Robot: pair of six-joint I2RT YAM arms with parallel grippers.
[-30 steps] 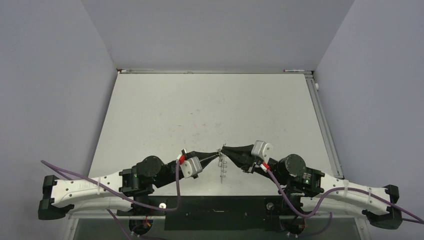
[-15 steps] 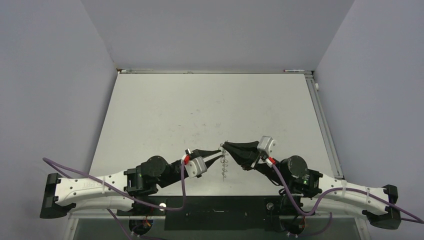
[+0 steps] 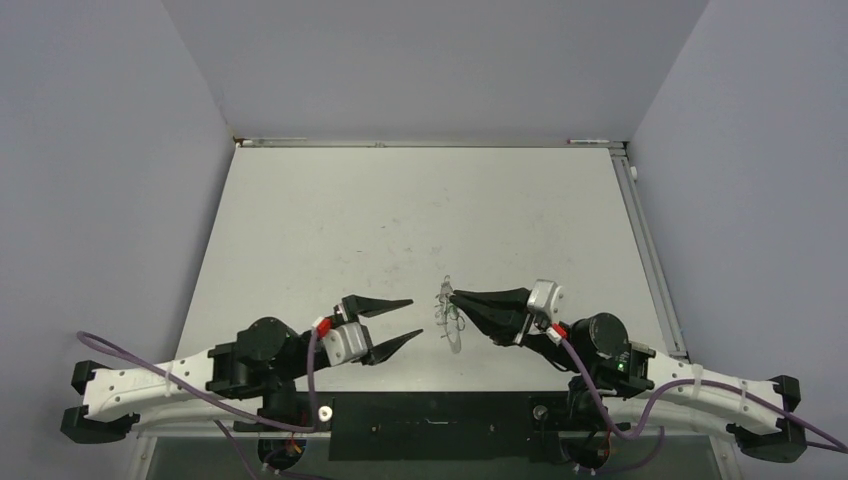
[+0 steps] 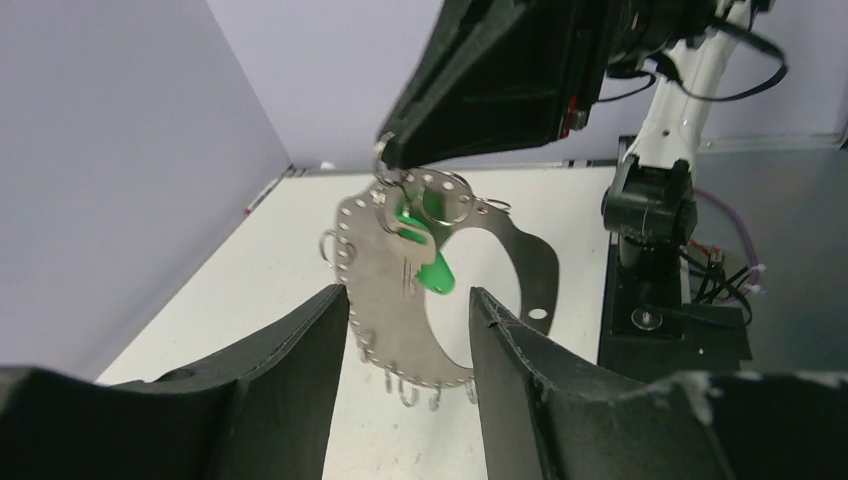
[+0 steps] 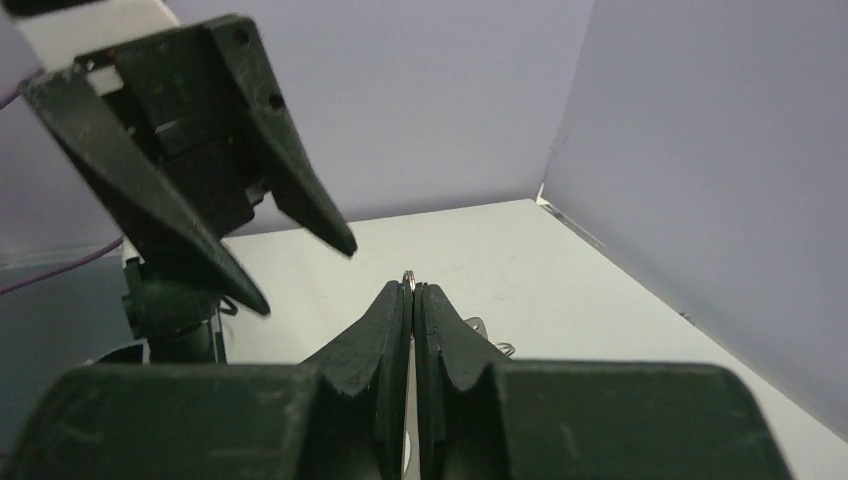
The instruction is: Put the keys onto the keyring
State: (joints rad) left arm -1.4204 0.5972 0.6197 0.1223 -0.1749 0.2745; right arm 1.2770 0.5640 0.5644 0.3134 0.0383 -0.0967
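The flat grey keyring (image 4: 372, 290), edged with tiny wire loops (image 4: 404, 390), hung upright from my right gripper (image 5: 412, 292), pinched at its top. The small green key (image 4: 428, 262) dangled against its face.

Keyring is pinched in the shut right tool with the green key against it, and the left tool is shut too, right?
No. The left tool is open, as the top external view shows. The shut right tool does pinch the keyring, green key against it.
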